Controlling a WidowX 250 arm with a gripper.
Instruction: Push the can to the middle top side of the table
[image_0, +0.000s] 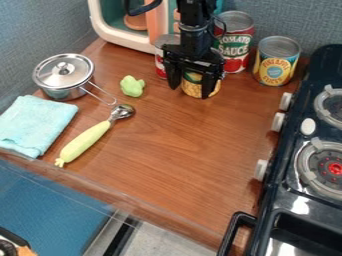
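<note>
A robot arm (194, 35) hangs down at the top centre of a brown wooden worktop (180, 145). Its claw (191, 90) has its two fingers apart, one at the left of a small yellow can (194, 88) and the other across the can's front, toward its right. Whether either finger presses on it, I cannot tell.

The can stands upright near the worktop's far edge, about midway across. Close behind the claw are a red-and-white can (159, 62) on the left and a red can (234, 42) on the right; a blue-and-yellow can (276, 60) stands further right, near the stove (294, 165). A green toy (132, 86) lies to the left of the claw.

The step in hand appears to be the end of the push, with the can at or very near its goal. The next move probably calls for a slight nudge away from the viewer at most, then a straight lift, so the fingers clear the can without tipping it or knocking its neighbours.
</note>
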